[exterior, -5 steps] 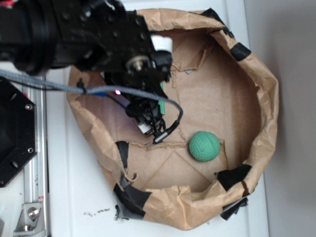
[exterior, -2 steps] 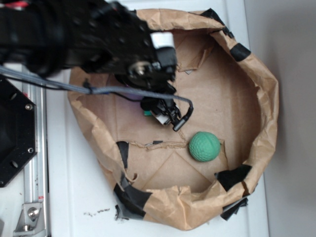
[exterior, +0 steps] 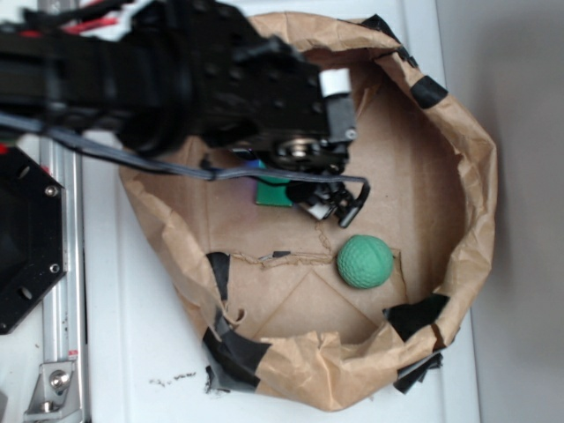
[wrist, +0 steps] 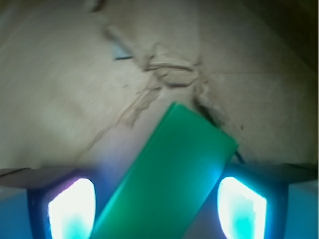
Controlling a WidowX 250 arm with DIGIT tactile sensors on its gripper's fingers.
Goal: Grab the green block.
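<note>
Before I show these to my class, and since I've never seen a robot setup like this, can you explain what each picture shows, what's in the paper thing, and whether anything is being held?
The black machine is a robot arm with a gripper at its tip. One picture looks down from above; the other comes from a camera on the arm's wrist, looking along the jaws.

From above, you see a crumpled brown paper tub patched with black tape, on a white table. Inside lie a round dimpled green ball and a flat green block, mostly hidden under the arm.

In the wrist picture, the green block runs slantwise between the two glowing fingers. Whether the jaws are pressing it, I cannot tell.
</note>
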